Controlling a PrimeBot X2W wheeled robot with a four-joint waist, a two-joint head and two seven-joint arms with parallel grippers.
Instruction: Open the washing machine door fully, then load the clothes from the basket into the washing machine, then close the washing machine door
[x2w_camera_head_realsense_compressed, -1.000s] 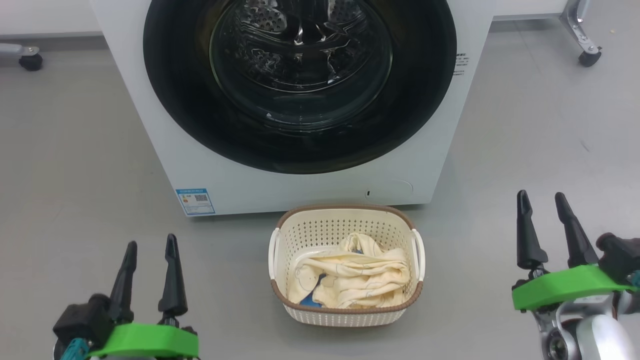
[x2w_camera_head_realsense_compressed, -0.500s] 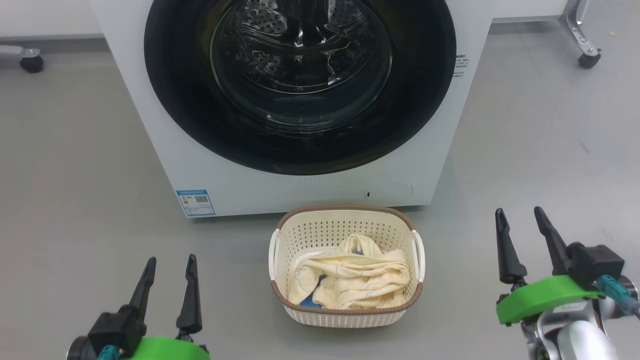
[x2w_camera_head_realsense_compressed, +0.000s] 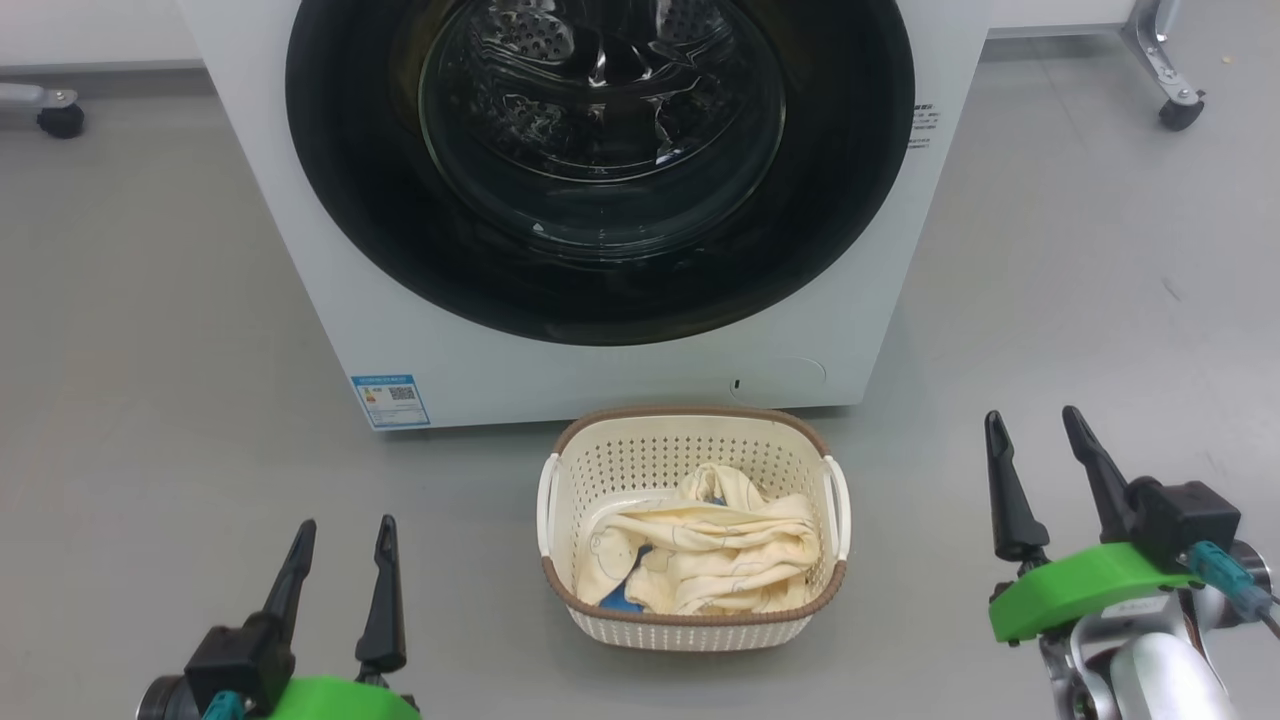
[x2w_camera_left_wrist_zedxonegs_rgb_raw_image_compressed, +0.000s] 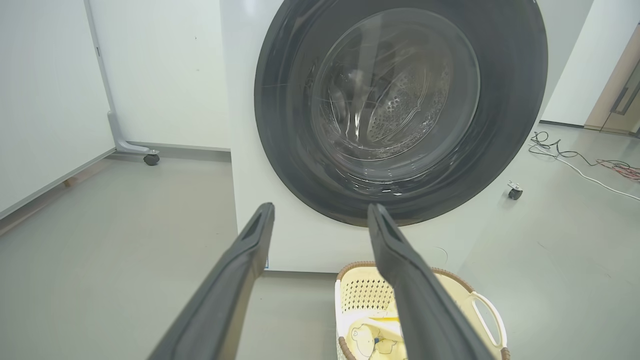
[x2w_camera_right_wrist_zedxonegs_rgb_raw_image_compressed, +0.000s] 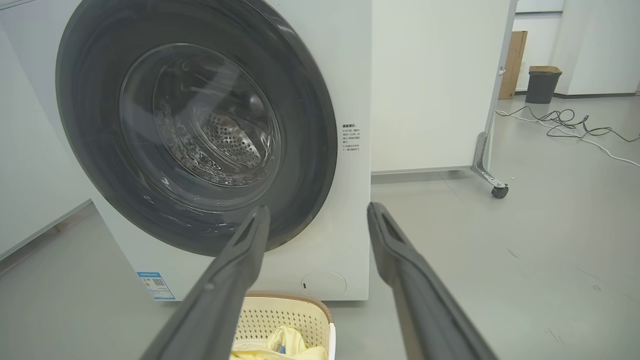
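My left gripper (x2w_camera_head_realsense_compressed: 346, 521) sits near left and my right gripper (x2w_camera_head_realsense_compressed: 1031, 413) near right. Fingers point far, jaws spread, nothing held. The washing machine door (x2w_camera_head_realsense_compressed: 340, 200) is shut on the washing machine (x2w_camera_head_realsense_compressed: 380, 340). The basket (x2w_camera_head_realsense_compressed: 690, 412) stands between the grippers, just before the machine, with the clothes (x2w_camera_head_realsense_compressed: 720, 560) crumpled inside.

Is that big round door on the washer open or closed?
Shut. The washing machine door sits flush against the washing machine, with no gap along its black rim.

Lab space, wheeled partitions (x2w_camera_right_wrist_zedxonegs_rgb_raw_image_compressed: 430, 90), loose floor cables (x2w_camera_right_wrist_zedxonegs_rgb_raw_image_compressed: 559, 119)
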